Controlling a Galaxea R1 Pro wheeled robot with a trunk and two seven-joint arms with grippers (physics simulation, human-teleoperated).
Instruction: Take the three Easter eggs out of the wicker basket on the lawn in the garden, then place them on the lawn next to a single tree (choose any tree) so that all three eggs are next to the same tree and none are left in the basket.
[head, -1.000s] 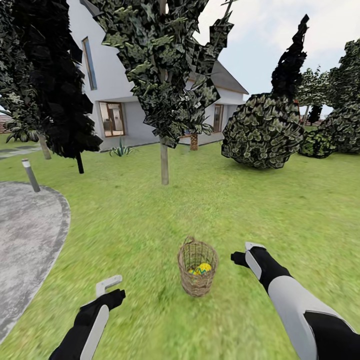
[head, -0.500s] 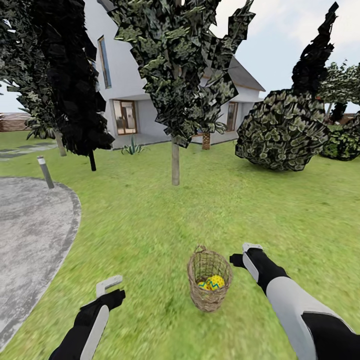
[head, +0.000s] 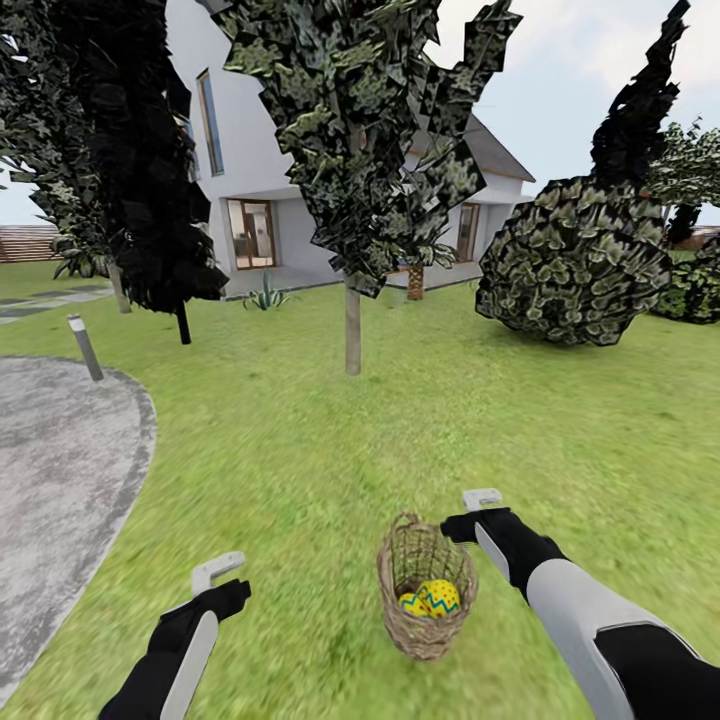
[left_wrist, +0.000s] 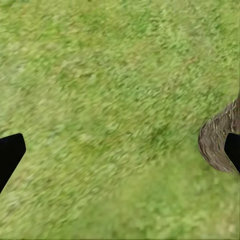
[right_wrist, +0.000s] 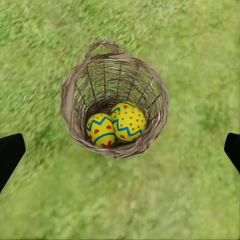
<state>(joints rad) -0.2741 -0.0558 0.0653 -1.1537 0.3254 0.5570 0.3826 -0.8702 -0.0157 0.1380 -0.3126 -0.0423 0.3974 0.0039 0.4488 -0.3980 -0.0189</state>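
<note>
On the lawn (head: 300, 480), my right tool (head: 470, 512), fingers spread and empty, hovers over the wicker basket (right_wrist: 114, 100) holding Easter eggs (right_wrist: 120, 125) (two visible); a careless plunge could tip it.

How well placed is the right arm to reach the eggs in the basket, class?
Probably well. The right gripper hangs open above the basket, whose mouth is uncovered, and the eggs lie at the bottom with nothing over them; the narrow woven wall may crowd its fingers.

No readable text, label, brand, number or sign anywhere in these garden views.
</note>
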